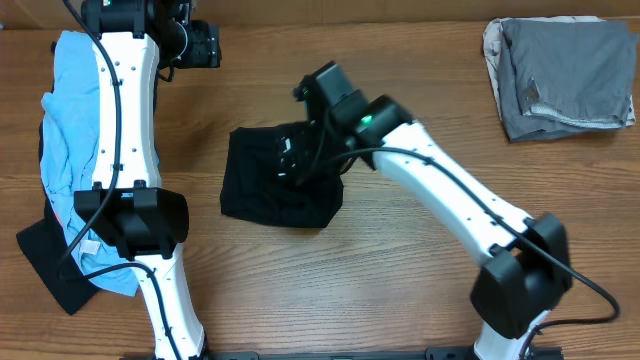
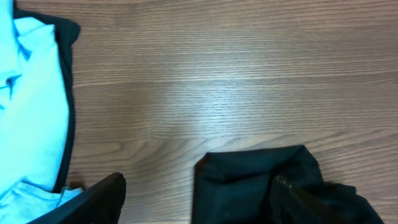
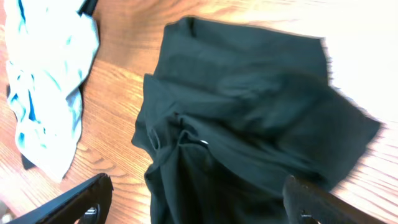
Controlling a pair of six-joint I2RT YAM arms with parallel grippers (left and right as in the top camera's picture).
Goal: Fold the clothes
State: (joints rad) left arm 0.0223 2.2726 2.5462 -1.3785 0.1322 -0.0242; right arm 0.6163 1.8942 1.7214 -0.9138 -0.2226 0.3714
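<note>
Garment (image 1: 280, 187), black, bunched at centre of tabletop (image 1: 420, 60): looks soft, light, floppy; wants pinching at a corner. Right end effector (image 3: 198, 185) open above it; left end effector (image 2: 198, 185) open too.

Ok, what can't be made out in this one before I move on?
- Overhead: the right arm covers the right side of the black garment, hiding its folds there.
- Overhead: the left arm hides part of the blue garment.
- Left wrist: the bottom edge cuts off the black garment.
- Right wrist: glare washes out the table at top right.
- Overhead: how many pieces the grey pile holds is too small to tell.
</note>
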